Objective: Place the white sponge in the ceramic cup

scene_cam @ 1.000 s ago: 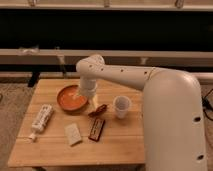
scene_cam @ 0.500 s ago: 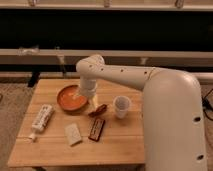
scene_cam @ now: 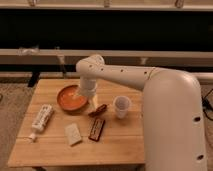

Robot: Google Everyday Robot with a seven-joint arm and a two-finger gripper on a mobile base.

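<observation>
The white sponge (scene_cam: 73, 133) lies flat on the wooden table (scene_cam: 125, 142), front and left of centre. The ceramic cup (scene_cam: 121, 106) stands upright right of centre and shows nothing inside it. My gripper (scene_cam: 96, 107) hangs low over the table between the orange bowl and the cup, beside the bowl's right rim. It is behind and to the right of the sponge and left of the cup. A small reddish-brown piece shows at its tip; I cannot tell whether it is part of the gripper.
An orange bowl (scene_cam: 70, 98) sits left of the gripper. A white printed tube (scene_cam: 41, 119) lies at the left edge. A dark rectangular bar (scene_cam: 96, 128) lies just right of the sponge. My arm (scene_cam: 150, 85) crosses from the right. A dark bench stands behind the table.
</observation>
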